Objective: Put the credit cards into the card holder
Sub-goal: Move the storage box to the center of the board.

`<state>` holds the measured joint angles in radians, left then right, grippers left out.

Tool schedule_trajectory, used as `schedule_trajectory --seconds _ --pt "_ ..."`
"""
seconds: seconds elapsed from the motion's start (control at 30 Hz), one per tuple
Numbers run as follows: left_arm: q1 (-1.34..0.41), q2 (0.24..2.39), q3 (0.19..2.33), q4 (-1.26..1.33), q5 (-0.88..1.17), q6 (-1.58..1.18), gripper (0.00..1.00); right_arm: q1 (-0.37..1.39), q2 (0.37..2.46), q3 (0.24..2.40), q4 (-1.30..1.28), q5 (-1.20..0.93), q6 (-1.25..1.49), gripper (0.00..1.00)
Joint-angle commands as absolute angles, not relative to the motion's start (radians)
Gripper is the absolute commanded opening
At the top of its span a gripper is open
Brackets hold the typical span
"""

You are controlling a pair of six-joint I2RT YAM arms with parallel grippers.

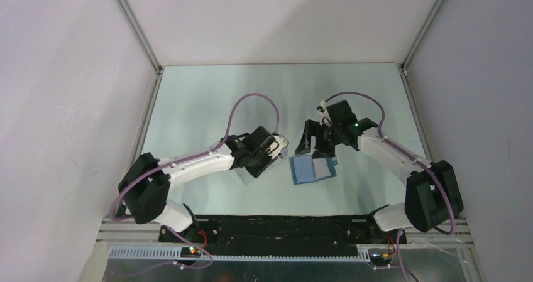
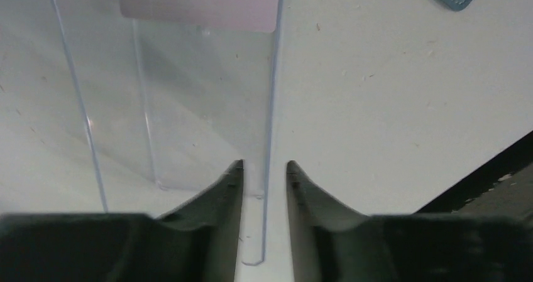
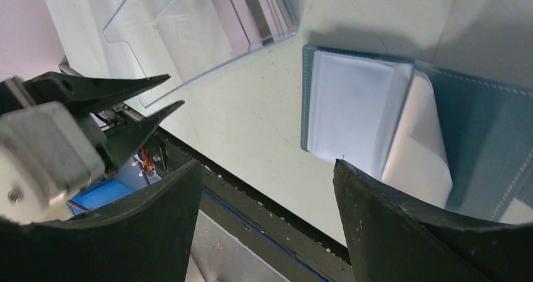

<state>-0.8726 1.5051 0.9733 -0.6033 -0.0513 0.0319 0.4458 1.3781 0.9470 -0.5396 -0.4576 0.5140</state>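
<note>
My left pincer (image 2: 264, 168) was slightly spread, straddling one wall of the clear plastic box (image 2: 188, 119), which held a pale pinkish credit card (image 2: 198, 5). My right pincer (image 3: 267, 169) was spread wide above the teal-blue folding card holder (image 3: 484, 125), which lay open on the white table (image 3: 264, 119).

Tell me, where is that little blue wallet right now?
In the top view, the card holder lies open on the table just right of centre, close by the right gripper, with the clear plastic box to its left.
</note>
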Motion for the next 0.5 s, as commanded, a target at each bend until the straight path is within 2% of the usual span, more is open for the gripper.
schedule_trajectory --seconds 0.0,0.03,0.1,0.23,0.33,0.47 --pt "-0.874 1.4 0.95 -0.601 -0.075 0.01 0.46 0.474 1.451 1.033 -0.497 -0.481 0.48 0.78" --pt "-0.874 1.389 0.941 -0.601 -0.077 0.008 0.58 0.484 1.484 1.059 -0.5 -0.479 0.473 0.78" --pt "-0.874 1.341 0.928 -0.592 -0.096 -0.035 0.7 0.496 1.537 1.105 -0.509 -0.471 0.461 0.78" --pt "-0.868 1.212 0.893 -0.553 -0.127 -0.114 0.86 0.529 1.652 1.211 -0.534 -0.433 0.437 0.76" --pt "-0.847 1.107 0.871 -0.519 -0.112 -0.179 0.92 0.559 1.748 1.306 -0.564 -0.406 0.412 0.7" --pt "-0.802 1.016 0.832 -0.498 -0.066 -0.301 0.92 0.586 1.861 1.429 -0.646 -0.345 0.373 0.62"
